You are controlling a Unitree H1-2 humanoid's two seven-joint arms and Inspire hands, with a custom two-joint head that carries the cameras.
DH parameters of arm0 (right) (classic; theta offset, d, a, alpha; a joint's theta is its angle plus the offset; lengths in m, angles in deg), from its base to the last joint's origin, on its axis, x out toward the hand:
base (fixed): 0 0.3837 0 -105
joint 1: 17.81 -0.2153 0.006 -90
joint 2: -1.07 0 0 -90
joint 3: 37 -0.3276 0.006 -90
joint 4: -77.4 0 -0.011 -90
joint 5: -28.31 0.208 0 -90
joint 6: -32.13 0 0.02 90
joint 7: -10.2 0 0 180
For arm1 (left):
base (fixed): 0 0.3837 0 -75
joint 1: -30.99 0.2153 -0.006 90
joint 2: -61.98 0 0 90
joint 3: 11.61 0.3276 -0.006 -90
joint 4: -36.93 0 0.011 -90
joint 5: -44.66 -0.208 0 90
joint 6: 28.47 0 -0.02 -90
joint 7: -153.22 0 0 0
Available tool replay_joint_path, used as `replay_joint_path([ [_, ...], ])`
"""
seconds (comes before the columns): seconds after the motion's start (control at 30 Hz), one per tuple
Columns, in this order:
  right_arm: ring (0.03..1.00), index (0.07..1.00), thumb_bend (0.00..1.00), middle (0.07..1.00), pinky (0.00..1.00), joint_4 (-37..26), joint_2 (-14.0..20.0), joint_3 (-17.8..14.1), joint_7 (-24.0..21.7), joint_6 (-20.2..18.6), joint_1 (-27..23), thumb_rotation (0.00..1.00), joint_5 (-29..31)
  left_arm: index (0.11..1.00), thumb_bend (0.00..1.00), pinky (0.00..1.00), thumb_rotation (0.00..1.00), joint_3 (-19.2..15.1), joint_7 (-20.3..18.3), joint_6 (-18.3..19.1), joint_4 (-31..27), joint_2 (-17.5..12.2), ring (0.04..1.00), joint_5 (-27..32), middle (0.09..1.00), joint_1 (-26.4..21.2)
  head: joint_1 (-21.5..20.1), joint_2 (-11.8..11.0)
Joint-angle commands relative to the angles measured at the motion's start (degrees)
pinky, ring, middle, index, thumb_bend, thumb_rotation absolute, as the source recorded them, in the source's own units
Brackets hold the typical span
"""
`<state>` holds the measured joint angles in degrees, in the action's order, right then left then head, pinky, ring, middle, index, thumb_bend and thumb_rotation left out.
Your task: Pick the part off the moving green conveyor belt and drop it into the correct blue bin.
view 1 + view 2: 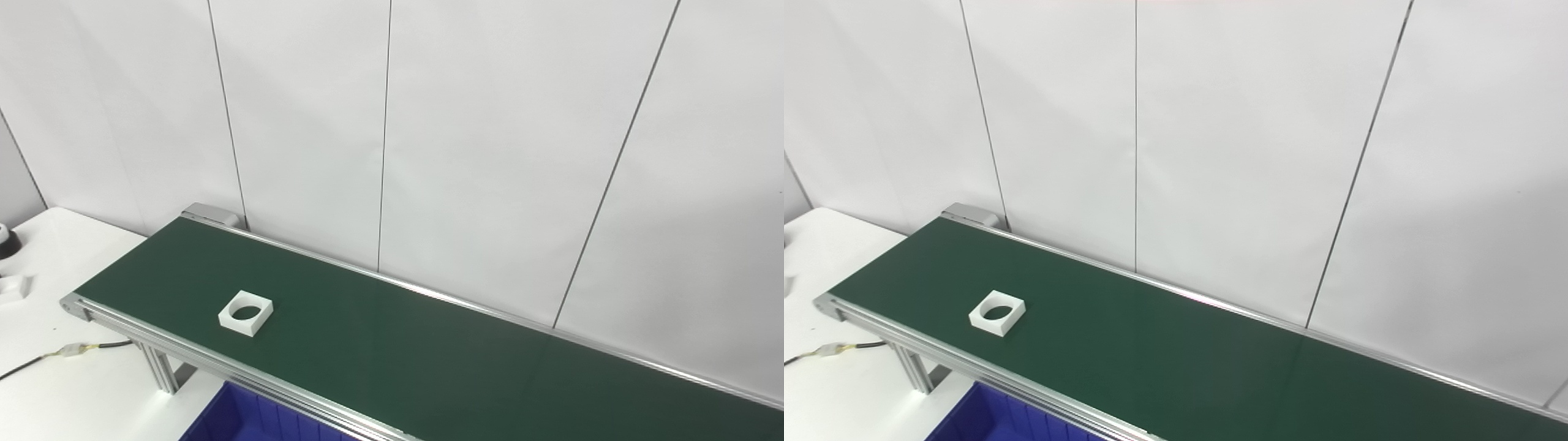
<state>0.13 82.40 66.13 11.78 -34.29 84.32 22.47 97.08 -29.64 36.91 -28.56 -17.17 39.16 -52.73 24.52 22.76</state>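
Neither hand is in view, so their state cannot be told. Pale wall panels (490, 153) back the green conveyor belt (398, 349) on a white tabletop (55, 398). One blue bin (245, 416) (cut off below) sits beneath; the white square part (245, 313), round-holed, lies near the belt's left end.

White panelled wall (490, 153) behind, split by thin dark vertical seams. White worktop (67, 263) at left, evenly lit.
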Motion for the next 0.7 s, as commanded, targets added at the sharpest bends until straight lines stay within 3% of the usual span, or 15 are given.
replay_joint_path([
  [0.0,0.717,0.880,0.34,0.778,0.64,-1.7,-0.2,-0.3,-0.6,3.3,-0.8,0.49,0.9,0.784,0.87,0.63,0.45,0.5,0.8,-2.3,-2.7,-0.5,0.697,-0.3,0.741,-1.3,-0.1,0.1],
  [0.23,0.713,0.872,0.35,0.773,0.64,-1.7,0.1,-0.5,-1.0,3.3,-1.0,0.51,1.0,0.736,0.87,0.61,0.52,1.4,-0.9,-2.3,-6.2,-2.9,0.660,-2.0,0.701,-1.6,-0.4,0.4],
  [0.53,0.712,0.866,0.34,0.767,0.63,-1.8,0.5,-0.7,-1.2,3.3,-1.1,0.52,0.7,0.767,0.85,0.61,0.50,0.5,-0.4,-2.2,-13.2,-4.4,0.677,-5.7,0.726,-0.4,0.1,0.8],
  [0.67,0.718,0.864,0.36,0.771,0.64,-2.0,0.5,-1.0,-1.5,3.3,-0.9,0.54,0.9,0.772,0.85,0.61,0.50,-0.6,-1.6,-0.5,-19.0,-5.4,0.678,-7.9,0.729,-0.9,0.3,1.0],
])
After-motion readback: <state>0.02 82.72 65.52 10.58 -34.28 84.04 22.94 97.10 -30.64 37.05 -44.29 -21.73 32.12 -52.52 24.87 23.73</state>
